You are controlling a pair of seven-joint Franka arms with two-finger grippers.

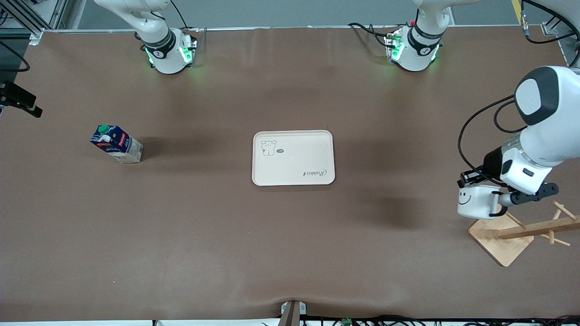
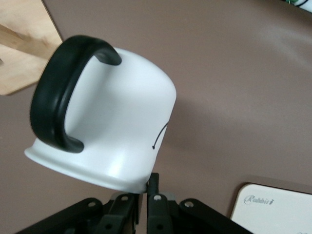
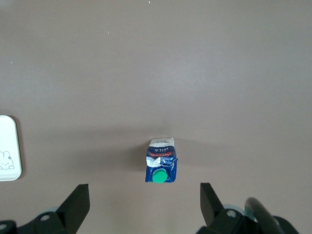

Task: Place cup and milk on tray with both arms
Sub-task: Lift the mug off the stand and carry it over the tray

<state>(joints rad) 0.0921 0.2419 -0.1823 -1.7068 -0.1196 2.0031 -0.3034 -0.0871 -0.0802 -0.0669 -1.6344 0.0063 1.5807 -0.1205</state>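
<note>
The white cup [image 1: 473, 202], smiley face outward, hangs in the air beside the wooden rack at the left arm's end of the table. My left gripper [image 1: 495, 195] is shut on it. The left wrist view shows the cup [image 2: 122, 122] with its black handle [image 2: 56, 92] and my left gripper [image 2: 149, 189] pinching the rim. The dark-blue milk [image 1: 117, 144] stands at the right arm's end. My right gripper [image 3: 144, 207] hovers high over the milk [image 3: 162, 166], open and holding nothing. The cream tray [image 1: 293, 167] lies at mid-table with nothing on it.
A wooden rack with a square base [image 1: 500, 237] and pegs stands near the held cup, toward the left arm's end; its base [image 2: 19, 44] shows in the left wrist view. Corners of the tray [image 2: 273, 209] [image 3: 7, 146] show in both wrist views.
</note>
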